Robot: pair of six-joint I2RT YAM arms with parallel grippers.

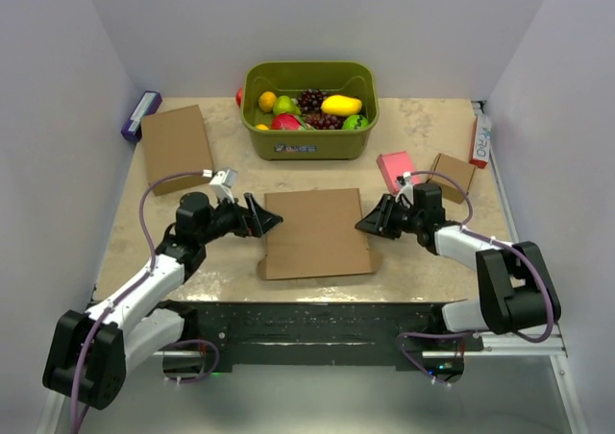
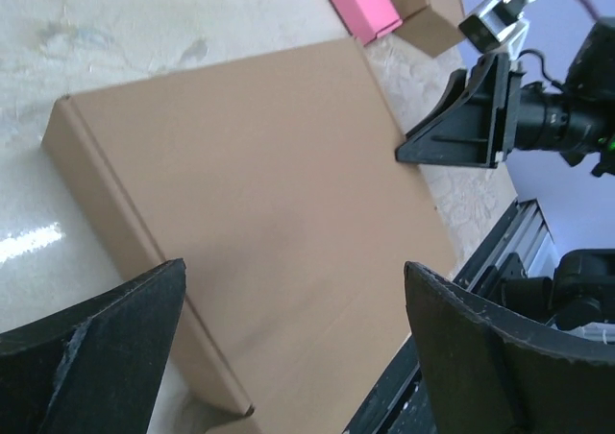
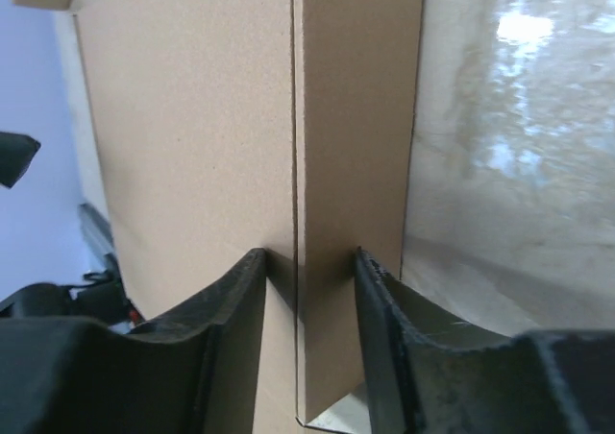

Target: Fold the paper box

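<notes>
- Paper box [image 1: 317, 232]: plain brown corrugated card, matte and unprinted, a flat rectangle lying at the middle of the table [image 1: 423, 276] between the two claws.
- Left gripper [image 1: 261, 215]: black, wedge-shaped fingers spread wide, holding nothing, just off the box's left edge.
- Right gripper [image 1: 369, 223]: black fingers drawn in onto the box's right edge, pinching it.
- Table: pale, mottled, stone-look top with a glossy sheen.
- Bin [image 1: 307, 69]: olive-green plastic with rounded corners, at the far centre, filled with mixed toy fruit.
- Flat cardboard rectangle [image 1: 176, 146]: brown, smaller than the box, far left.
- Small cardboard cube [image 1: 452, 175]: brown, far right, with a pink slab [image 1: 395, 169] just beside it.
- Purple packet [image 1: 140, 115]: at the far left corner, against the wall.
- Top view only: the whole layout, both arms in white and black with purple cables.
- Left wrist view only: the box's smooth top panel seen obliquely, a low side wall with a folded corner along its near edge, and the other claw at the far edge.
- Right wrist view only: a narrow strip of card set off by a straight crease, one finger on each side of it, and bright glare on the tabletop beside it.
</notes>
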